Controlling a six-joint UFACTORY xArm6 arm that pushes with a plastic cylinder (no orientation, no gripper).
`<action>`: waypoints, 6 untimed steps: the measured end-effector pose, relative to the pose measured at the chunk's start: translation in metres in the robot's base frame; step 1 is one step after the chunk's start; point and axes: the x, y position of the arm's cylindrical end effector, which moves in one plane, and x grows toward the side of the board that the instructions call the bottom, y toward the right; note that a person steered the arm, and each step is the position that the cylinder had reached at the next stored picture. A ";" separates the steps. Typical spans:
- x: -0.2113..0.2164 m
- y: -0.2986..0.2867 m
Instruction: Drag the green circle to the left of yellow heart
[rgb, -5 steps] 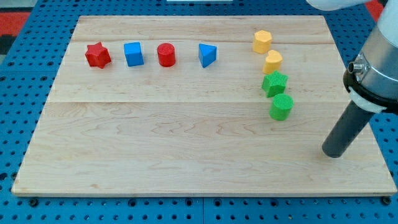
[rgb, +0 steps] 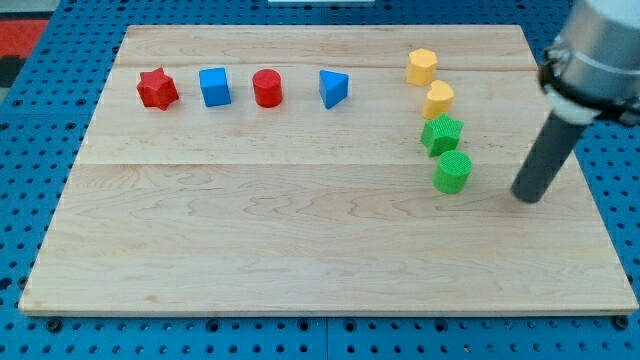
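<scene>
The green circle (rgb: 452, 172) stands on the wooden board (rgb: 300, 240) at the right, just below a green star-like block (rgb: 441, 134). The yellow heart (rgb: 438, 99) sits directly above that green block, with a yellow hexagon (rgb: 421, 67) above it. My tip (rgb: 527, 196) rests on the board to the right of the green circle and slightly lower, a clear gap apart from it.
A row along the view's top holds a red star (rgb: 157, 88), a blue cube (rgb: 214, 86), a red cylinder (rgb: 267, 88) and a blue triangle (rgb: 334, 88). The board's right edge (rgb: 590, 190) lies close to my tip.
My tip has moved toward the view's top, from low on the right side of the board to about level with the green circle. No block has moved.
</scene>
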 end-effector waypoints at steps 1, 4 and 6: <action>-0.006 -0.028; -0.035 -0.129; 0.024 -0.179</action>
